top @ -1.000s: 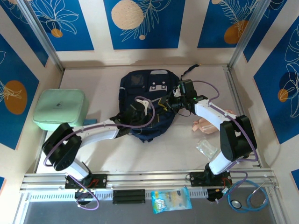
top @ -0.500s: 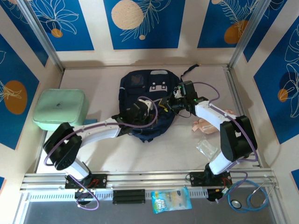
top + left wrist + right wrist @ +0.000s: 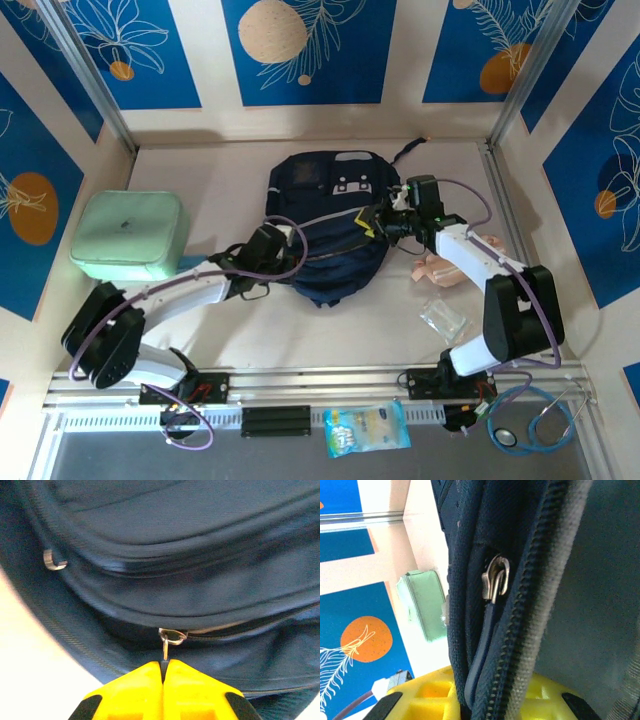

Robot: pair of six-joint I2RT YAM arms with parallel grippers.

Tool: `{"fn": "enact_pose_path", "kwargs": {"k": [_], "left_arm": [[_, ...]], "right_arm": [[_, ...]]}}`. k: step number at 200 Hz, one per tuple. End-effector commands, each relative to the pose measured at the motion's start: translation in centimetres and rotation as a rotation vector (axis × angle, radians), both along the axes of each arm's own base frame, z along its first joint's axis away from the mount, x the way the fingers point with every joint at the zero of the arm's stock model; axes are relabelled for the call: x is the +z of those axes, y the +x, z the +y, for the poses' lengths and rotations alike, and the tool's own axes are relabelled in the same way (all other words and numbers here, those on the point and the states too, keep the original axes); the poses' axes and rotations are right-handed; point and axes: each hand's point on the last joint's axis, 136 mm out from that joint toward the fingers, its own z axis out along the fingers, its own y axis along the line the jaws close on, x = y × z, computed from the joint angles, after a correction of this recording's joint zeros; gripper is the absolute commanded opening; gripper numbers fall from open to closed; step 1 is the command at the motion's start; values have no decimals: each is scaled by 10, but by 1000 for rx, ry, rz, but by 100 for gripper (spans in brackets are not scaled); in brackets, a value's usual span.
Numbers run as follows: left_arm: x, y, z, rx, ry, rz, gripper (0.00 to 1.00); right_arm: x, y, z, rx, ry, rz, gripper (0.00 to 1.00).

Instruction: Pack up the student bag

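The backpack (image 3: 330,225) has slid right. Left claw (image 3: 164,666) pinches its zipper tab (image 3: 165,649). The right claw (image 3: 385,222) clamps its edge, with a mint case (image 3: 130,235) well left.

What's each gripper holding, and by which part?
The left gripper pinches the student bag by its metal zipper pull. The right gripper clamps the bag's zippered fabric edge.

The student bag (image 3: 325,215) lies flat mid-table (image 3: 215,180), its grey-white patch toward the far wall. The left gripper (image 3: 287,237) meets the bag's left side and the right gripper (image 3: 372,222) its right edge. A mint green case (image 3: 130,235) sits well to the left. To the right lie a crumpled peach item (image 3: 438,268) and a clear plastic piece (image 3: 443,318). Beyond the front rail rest a snack packet (image 3: 367,428) and a stethoscope (image 3: 528,427)
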Motion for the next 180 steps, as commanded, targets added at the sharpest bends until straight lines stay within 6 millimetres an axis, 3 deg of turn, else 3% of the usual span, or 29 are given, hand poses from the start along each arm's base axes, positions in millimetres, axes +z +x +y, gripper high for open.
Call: {"fn": "enact_pose_path", "kwargs": {"k": [1,22,56,76,129,180], "left_arm": [[0,-1,22,-12,86,-13,0],[12,3,6,-90,59,-35,0],[31,3,-25,-192,-1,-57,0],[39,-2,-45,-231,-44,-62,0],[41,-17,-86,-319,-69,-69,0],[34,-17,-80,-319,-21,-77,0]], "right_arm": [[27,8,-13,-20,9,-118,7],[26,6,-13,-20,19,-111,10],[17,-8,-1,-42,34,-75,44],[7,-19,11,-76,25,-45,50],[-15,-32,39,-171,-32,24,50],[-26,-24,38,-194,-107,47,36]]}}
